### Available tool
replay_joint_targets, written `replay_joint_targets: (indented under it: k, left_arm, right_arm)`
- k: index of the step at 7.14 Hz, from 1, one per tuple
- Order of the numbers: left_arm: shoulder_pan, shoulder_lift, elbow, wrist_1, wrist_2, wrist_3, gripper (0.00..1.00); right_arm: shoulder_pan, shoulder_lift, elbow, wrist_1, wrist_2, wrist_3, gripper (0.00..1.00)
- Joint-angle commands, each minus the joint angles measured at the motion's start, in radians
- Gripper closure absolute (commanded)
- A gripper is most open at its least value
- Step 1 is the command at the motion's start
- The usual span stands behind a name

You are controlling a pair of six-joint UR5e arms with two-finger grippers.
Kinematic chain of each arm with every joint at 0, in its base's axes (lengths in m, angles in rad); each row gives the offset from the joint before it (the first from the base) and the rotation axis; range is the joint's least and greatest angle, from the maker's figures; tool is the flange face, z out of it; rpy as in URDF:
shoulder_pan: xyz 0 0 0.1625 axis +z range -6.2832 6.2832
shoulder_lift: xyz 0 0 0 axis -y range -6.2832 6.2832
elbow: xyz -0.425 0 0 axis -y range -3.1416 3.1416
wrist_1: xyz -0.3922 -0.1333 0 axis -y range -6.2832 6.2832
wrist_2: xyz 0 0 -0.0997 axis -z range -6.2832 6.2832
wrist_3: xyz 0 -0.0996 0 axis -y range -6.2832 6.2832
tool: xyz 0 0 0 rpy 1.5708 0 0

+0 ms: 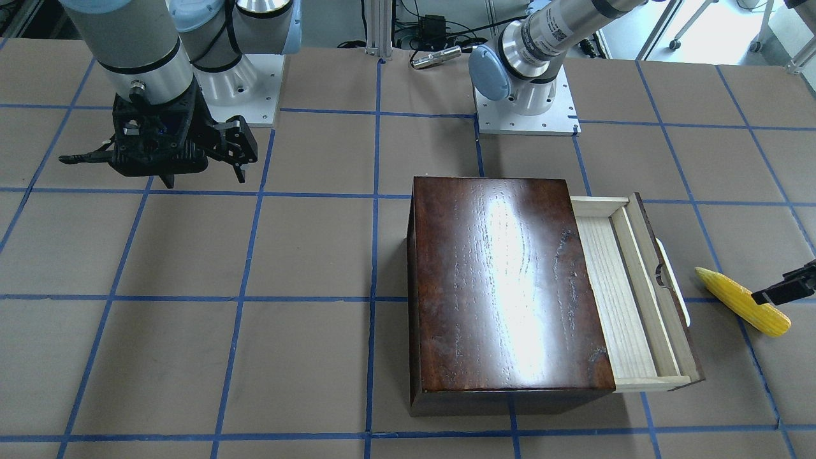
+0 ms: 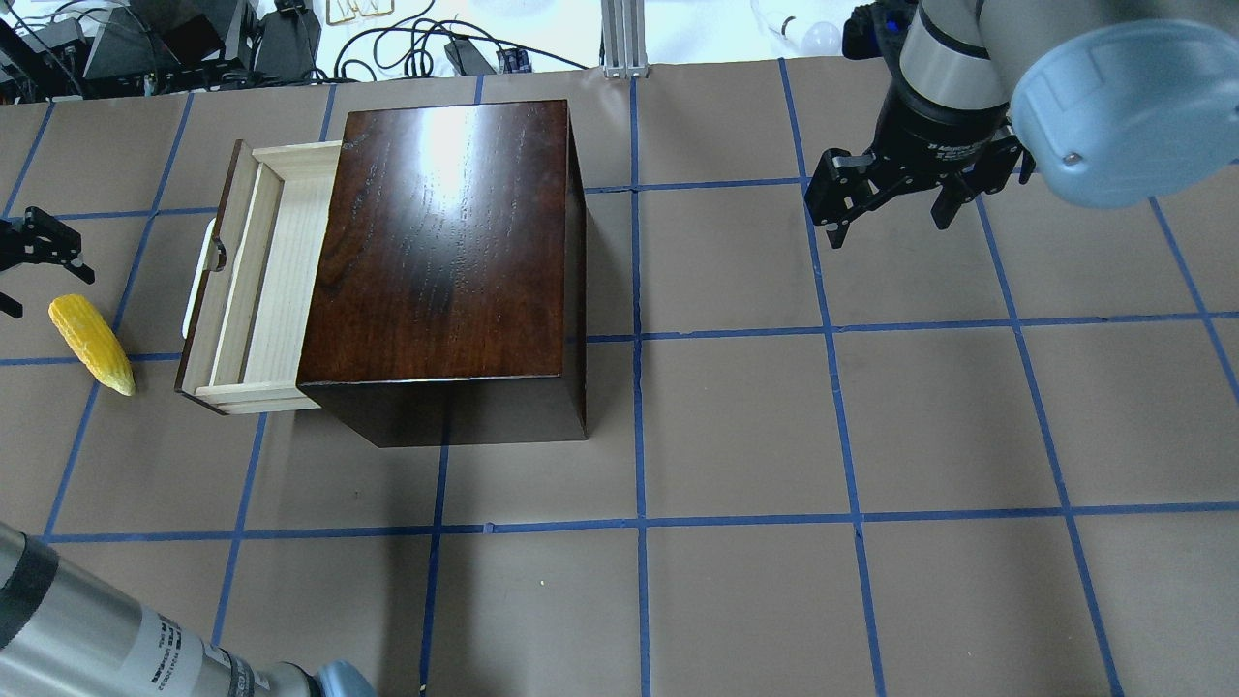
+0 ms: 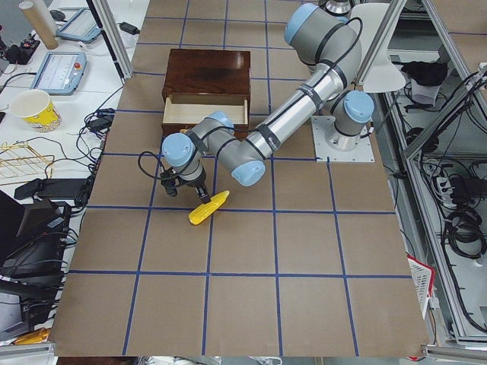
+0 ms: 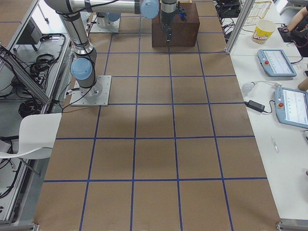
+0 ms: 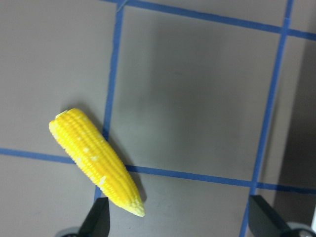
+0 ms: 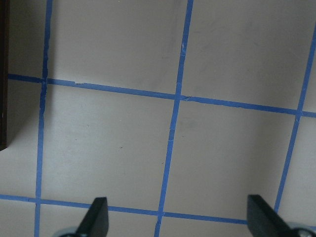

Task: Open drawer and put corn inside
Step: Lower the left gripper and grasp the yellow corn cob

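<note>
Overhead exterior view is showing the drawer [image 2: 261, 281] sticking part way out of the dark box [image 2: 445, 242], so the opening part is looking done, or nearly done. The corn [image 2: 92, 344] is not inside yet. It is lying on the table [image 2: 736, 416], just beside the left hand [image 5: 180, 222], and the drawer is waiting near, a little past the corn from that hand. The left hand is hanging low with its two fingers spread wide, holding nothing. In the left wrist-mounted view the pointed end of the corn is sitting close to one finger [image 5: 96, 219], not in the middle of the gap. The right hand [image 2: 889, 208] is hanging well away on the other side of the box, fingers spread too, holding nothing. What is left, I am guessing: the left hand is needing to get around the corn, pick it up, and drop it into the pale tray of the drawer
</note>
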Motion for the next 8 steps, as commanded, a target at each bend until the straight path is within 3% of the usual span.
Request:
replay_joint_targets:
  k: [1, 6, 7, 8]
  left_arm:
    - [0.032, -0.043, 0.000, 0.025, 0.011, -0.020, 0.00]
    - [0.036, -0.108, -0.062, 0.196, 0.036, -0.017, 0.00]
    - [0.036, -0.112, -0.062, 0.196, 0.036, -0.014, 0.13]
    - [0.034, -0.115, -0.062, 0.196, 0.033, -0.014, 0.58]
  right_arm:
    - [0.001, 0.000, 0.000, 0.000, 0.000, 0.000, 0.00]
    - [0.001, 0.000, 0.000, 0.000, 0.000, 0.000, 0.00]
    - [0.001, 0.000, 0.000, 0.000, 0.000, 0.000, 0.00]
    - [0.001, 0.000, 0.000, 0.000, 0.000, 0.000, 0.00]
